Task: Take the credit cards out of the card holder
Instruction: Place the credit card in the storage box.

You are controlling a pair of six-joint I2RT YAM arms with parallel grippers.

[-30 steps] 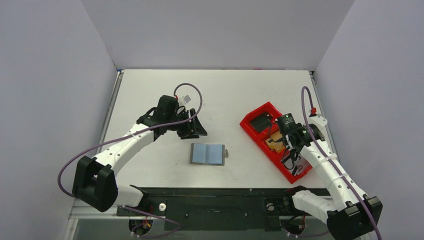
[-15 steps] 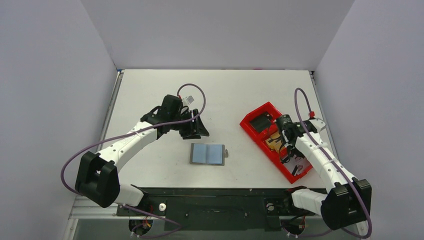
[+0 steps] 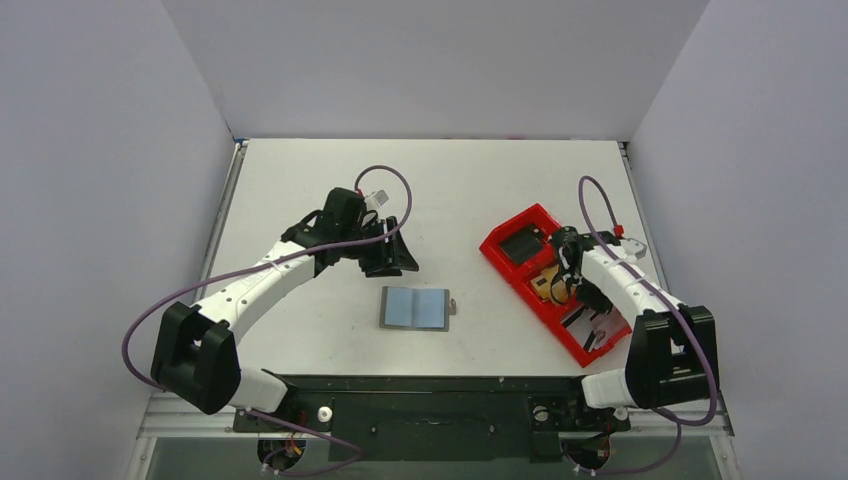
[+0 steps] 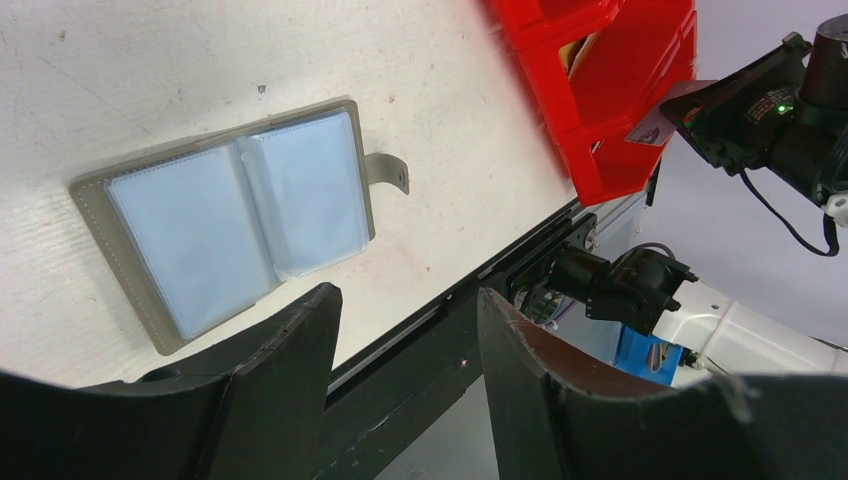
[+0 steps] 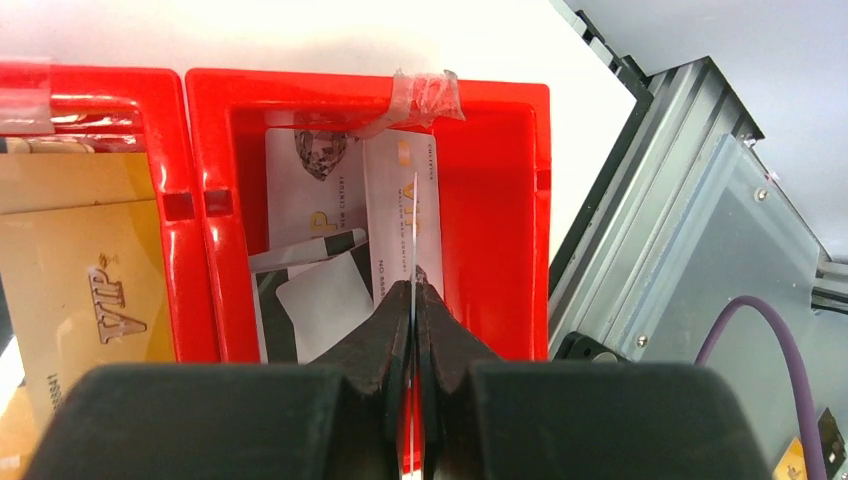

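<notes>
The card holder (image 3: pixel 416 308) lies open and flat on the table, its blue-grey pockets up (image 4: pixel 230 215) and its small tab on the right. My left gripper (image 3: pixel 392 262) hovers just behind it, open, with nothing between the fingers (image 4: pixel 405 295). My right gripper (image 3: pixel 560 287) is over the red tray and shut (image 5: pixel 412 287) on a thin credit card (image 5: pixel 412 250) seen edge-on. Tan credit cards (image 5: pixel 80 250) lie in the tray's middle compartment, and white ones (image 5: pixel 310 290) lie in the end compartment under the held card.
The long red tray (image 3: pixel 497 251) lies at an angle on the right side of the table, with a black block (image 3: pixel 520 243) in its far compartment. Its red wall (image 5: pixel 490 200) stands close to my right fingers. The black rail (image 3: pixel 420 385) runs along the near edge.
The right arm folded back toward its base, and its wrist shifted slightly left over the tray. It stayed shut. The left arm moved slightly early on, then held still.
</notes>
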